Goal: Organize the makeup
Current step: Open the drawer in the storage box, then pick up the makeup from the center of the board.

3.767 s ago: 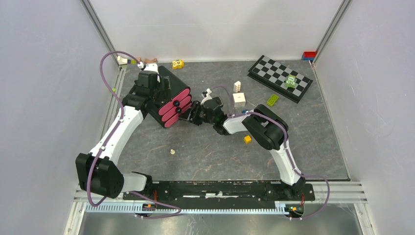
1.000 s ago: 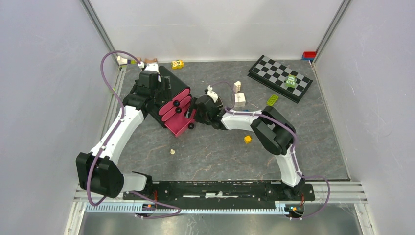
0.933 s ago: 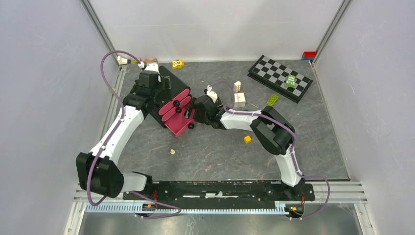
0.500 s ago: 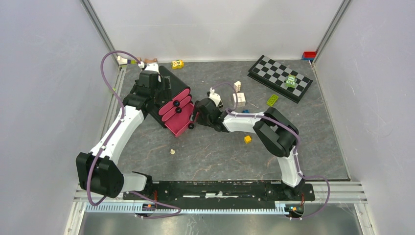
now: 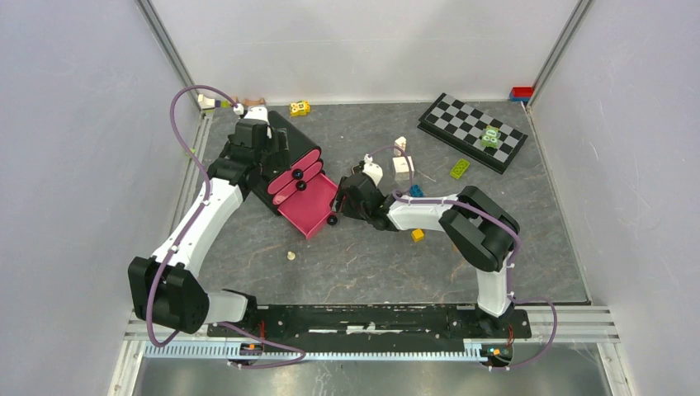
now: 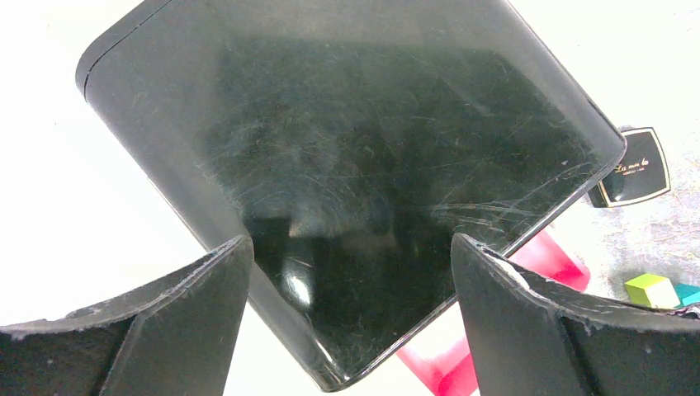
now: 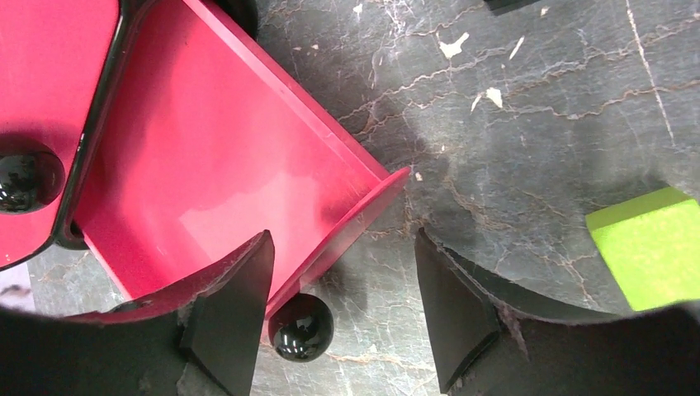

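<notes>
Left wrist view: the left gripper (image 6: 352, 241) hangs wide open over the black organiser box (image 6: 355, 124), holding nothing. Off the box's right corner, the black square compact (image 6: 631, 165) lies on the table (image 6: 656, 224). It is probably light, rigid and slippery, so a pinch across opposite edges would suit it. It is glossy, with gold lettering. The right gripper (image 7: 342, 239), part-open, straddles the pink drawer (image 7: 206, 165) at its knobbed front, clamping nothing visibly.

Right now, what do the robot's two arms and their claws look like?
Both arms are alike: the left arm and right arm have white links, black rounded joints and a purple cable each. The left claw and right claw have two black wedge-shaped fingers with rough edges.
</notes>
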You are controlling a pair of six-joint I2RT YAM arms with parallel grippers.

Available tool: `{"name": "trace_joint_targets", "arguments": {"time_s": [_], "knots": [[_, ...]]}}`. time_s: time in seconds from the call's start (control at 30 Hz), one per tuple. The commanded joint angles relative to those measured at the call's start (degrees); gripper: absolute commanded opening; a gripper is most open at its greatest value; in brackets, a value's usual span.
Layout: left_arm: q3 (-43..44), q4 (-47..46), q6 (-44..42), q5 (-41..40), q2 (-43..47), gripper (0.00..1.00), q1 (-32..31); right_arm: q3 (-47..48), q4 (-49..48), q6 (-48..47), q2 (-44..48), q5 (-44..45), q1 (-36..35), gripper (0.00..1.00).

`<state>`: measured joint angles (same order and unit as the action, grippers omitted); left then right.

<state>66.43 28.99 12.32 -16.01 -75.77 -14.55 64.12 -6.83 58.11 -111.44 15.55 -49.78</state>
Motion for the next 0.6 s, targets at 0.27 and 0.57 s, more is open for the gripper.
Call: {"name": "trace_joint_targets", "arguments": {"time_s": [0.27,0.57], "knots": [[0.20,6.28,-1.14,1.27,-1.84,0.94,-0.40,0.48,6.63,-12.43,10.89,5.15,-0.02,0.82],[-0.41,8.35,-0.77,0.49,-0.10,0.94,-0.48,3.01,17.79,-33.65,20.04,11.64,8.18,0.98]]}}
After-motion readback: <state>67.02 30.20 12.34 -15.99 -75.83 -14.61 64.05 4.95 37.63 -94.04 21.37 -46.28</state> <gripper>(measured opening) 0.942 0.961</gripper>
